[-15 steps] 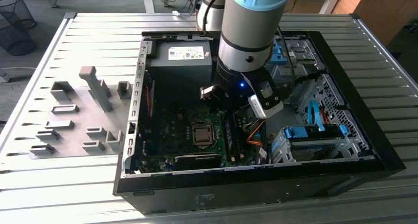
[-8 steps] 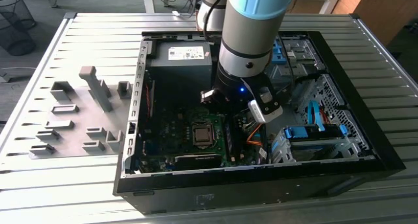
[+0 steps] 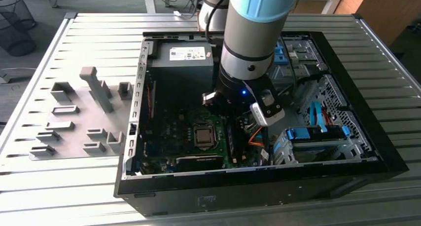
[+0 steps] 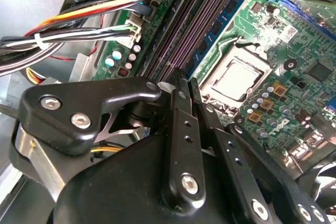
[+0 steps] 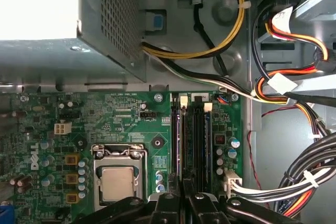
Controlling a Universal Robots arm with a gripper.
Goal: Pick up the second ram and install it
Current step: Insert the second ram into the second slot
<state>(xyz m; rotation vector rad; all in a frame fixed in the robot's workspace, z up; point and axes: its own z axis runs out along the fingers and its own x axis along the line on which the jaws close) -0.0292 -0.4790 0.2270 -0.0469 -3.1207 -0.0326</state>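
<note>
The only blue board I can make out as the second ram (image 4: pixel 216 24) shows in the second wrist view. It stands on edge in the memory slots (image 4: pixel 184 40), on the side nearest the processor socket (image 4: pixel 236 80), with its dark chips facing the camera. I cannot tell whether it is fully seated.

The first wrist view looks straight down on the same slots (image 5: pixel 191 140). From there the boards are thin edges, and I cannot pick that one out.

The gripper (image 4: pixel 185 80) hangs just over the end of the slot bank. Its two black fingers (image 4: pixel 178 129) are drawn together with barely a sliver between them, and I see nothing clamped there. In the first wrist view the gripper (image 5: pixel 188 184) lines up with the slots, beside the socket (image 5: pixel 116 179). I cannot tell from either wrist view whether the tips touch a board.

Bundled cables (image 4: pixel 79 30) run beside the slots. The first wrist view adds the power supply (image 5: pixel 79 24) beyond the motherboard (image 5: pixel 105 114).

The exterior view gives the wider setting. The arm (image 3: pixel 253 33) reaches down into the open computer case (image 3: pixel 368 117), which lies on a slatted metal table (image 3: pixel 98 33). Blue drive clips (image 3: pixel 309 133) sit toward the exterior view's right. Grey fixtures (image 3: pixel 98 90) stand outside the case on the exterior view's left.
</note>
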